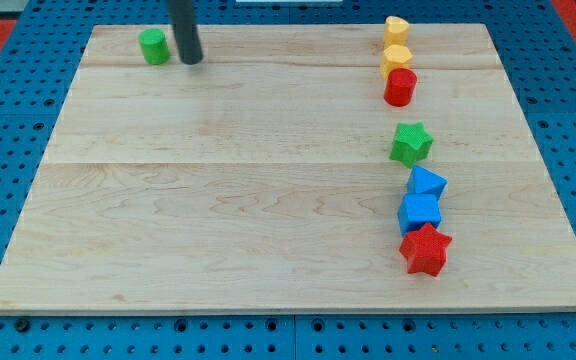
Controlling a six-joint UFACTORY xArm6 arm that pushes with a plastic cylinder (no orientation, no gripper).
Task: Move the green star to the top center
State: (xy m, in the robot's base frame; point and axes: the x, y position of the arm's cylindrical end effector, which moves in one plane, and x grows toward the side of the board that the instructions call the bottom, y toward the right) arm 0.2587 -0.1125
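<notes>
The green star (410, 143) lies on the wooden board (248, 190) at the view's right, about mid-height. My tip (191, 59) is at the view's top left, far from the star and just right of a green cylinder (153, 46), with a small gap between them. The rod comes down from the view's top edge.
Two yellow blocks (397, 29) (396, 58) and a red cylinder (400, 87) line up above the star. Below it are a blue block (427, 183), a blue cube (420, 211) and a red star (426, 250). A blue pegboard (8, 330) surrounds the board.
</notes>
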